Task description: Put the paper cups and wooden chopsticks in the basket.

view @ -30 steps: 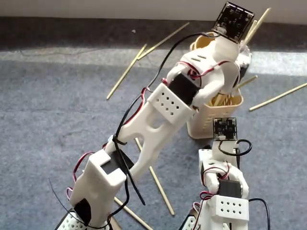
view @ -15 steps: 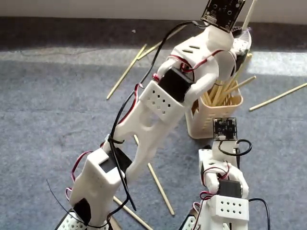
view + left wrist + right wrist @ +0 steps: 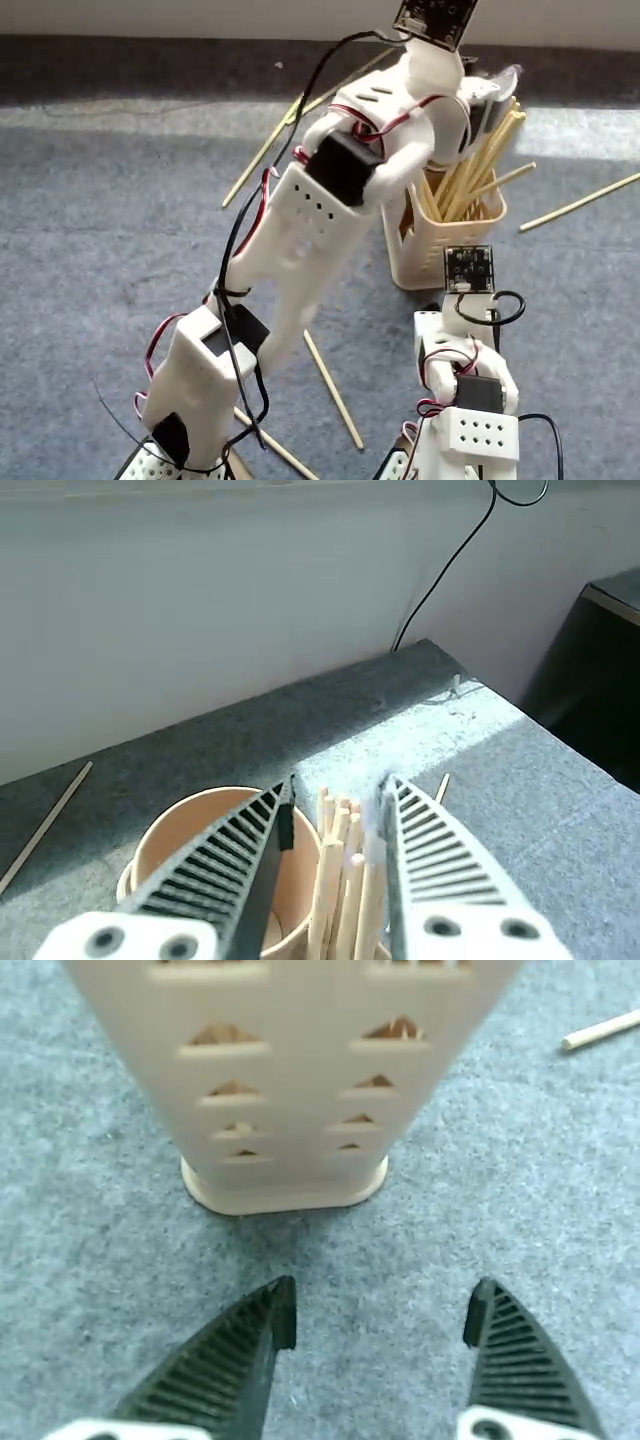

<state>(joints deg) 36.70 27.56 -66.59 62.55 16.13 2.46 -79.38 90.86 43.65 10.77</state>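
**Several chopsticks to go, basket half stuffed**

High view: the basket (image 3: 440, 258) is upright with loose chopsticks (image 3: 331, 388) scattered around it on the carpet (image 3: 110, 230).

Left wrist view: the left gripper (image 3: 338, 788) hovers part-open over a paper cup (image 3: 180, 830) and the bundled chopsticks (image 3: 338, 865). It's blurry there, but it looks empty.

Right wrist view: the right gripper (image 3: 382, 1295) is wide open and empty, near the basket's foot.

The strays look light, stiff and rolly, so I'd pinch them mid-length.

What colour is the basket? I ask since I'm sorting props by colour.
The basket is plain beige with slotted walls; the right wrist view shows it best.
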